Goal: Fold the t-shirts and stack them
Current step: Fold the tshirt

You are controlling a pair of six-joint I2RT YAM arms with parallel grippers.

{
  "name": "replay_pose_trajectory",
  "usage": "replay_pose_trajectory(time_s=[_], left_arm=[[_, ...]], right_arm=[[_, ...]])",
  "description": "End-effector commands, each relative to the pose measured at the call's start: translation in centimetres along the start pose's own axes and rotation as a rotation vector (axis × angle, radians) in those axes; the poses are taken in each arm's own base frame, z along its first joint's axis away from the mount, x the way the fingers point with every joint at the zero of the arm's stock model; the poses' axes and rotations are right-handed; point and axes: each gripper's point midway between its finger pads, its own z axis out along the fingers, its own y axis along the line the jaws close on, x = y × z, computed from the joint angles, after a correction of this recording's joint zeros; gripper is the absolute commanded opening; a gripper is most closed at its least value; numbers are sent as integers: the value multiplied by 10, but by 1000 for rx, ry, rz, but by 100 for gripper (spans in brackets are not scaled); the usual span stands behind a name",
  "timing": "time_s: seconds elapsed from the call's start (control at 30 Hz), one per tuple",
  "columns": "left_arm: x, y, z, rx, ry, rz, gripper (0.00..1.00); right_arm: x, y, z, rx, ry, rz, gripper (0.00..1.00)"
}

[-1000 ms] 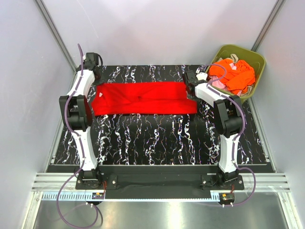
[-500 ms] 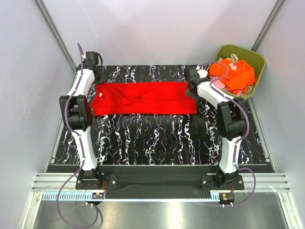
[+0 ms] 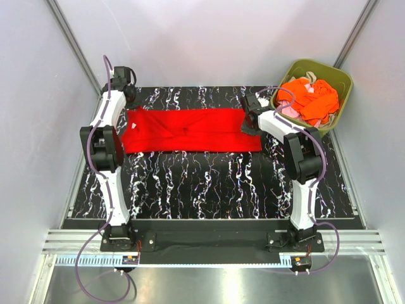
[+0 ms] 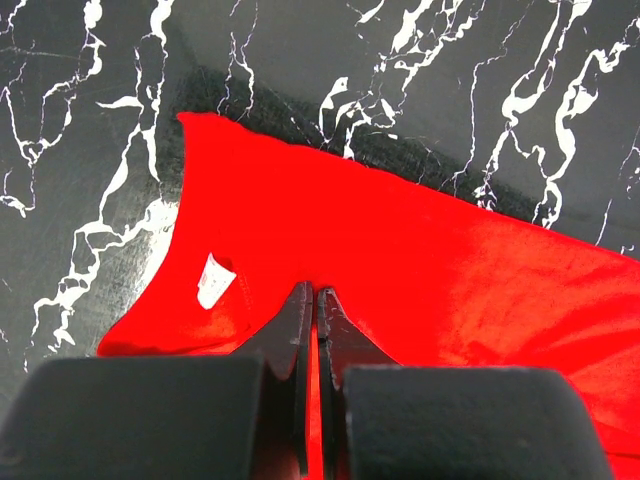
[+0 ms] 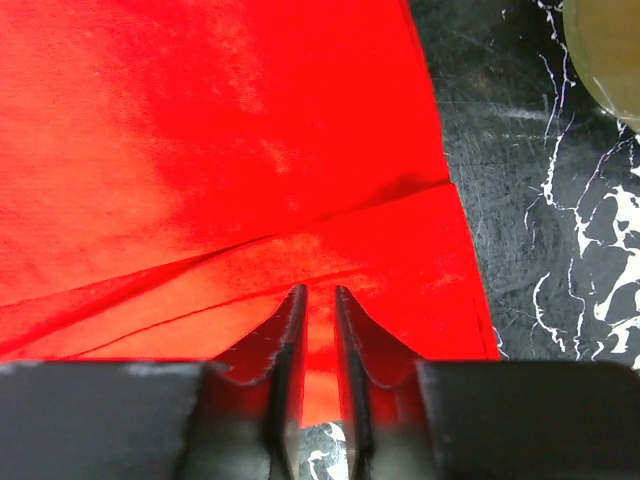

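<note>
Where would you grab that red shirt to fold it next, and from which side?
Probably at its short ends. The red shirt lies flat as a long band on the table, so only its edges can be pinched. Take the layered right edge and the collar end, each from outside, low over the table.

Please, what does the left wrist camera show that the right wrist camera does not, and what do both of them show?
Only the left wrist view: the neck opening of the red t-shirt with its white label, and the left gripper, jaws closed together. Only the right wrist view: a straight side edge of the shirt, a crease running across it, a corner of the olive bin, and the right gripper, jaws a little apart. Both: red cloth lying on the black marbled table.
</note>
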Motion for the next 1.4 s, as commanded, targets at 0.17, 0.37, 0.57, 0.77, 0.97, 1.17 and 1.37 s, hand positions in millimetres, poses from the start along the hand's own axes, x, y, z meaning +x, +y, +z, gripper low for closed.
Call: replay_pose_trajectory(time_s=[0.17, 0.37, 0.57, 0.77, 0.97, 1.17, 1.37], left_arm=[[-20, -8, -3, 29, -62, 9, 0], [-19, -6, -3, 25, -58, 10, 0], [-20, -7, -4, 29, -61, 6, 0], [-21, -8, -6, 32, -65, 3, 0], [-20, -8, -5, 34, -63, 3, 0], [-19, -9, -6, 37, -60, 3, 0], [-24, -10, -6, 45, -73, 3, 0]], right_arm=[[-25, -12, -7, 163, -32, 84, 32], [-19, -13, 0, 202, 0, 125, 33], [-17, -16, 5, 245, 11, 146, 34], [-18, -22, 11, 295, -5, 168, 35], [-19, -24, 17, 321, -15, 187, 35], [-22, -30, 17, 358, -41, 194, 36], [-20, -31, 25, 371, -37, 179, 33]])
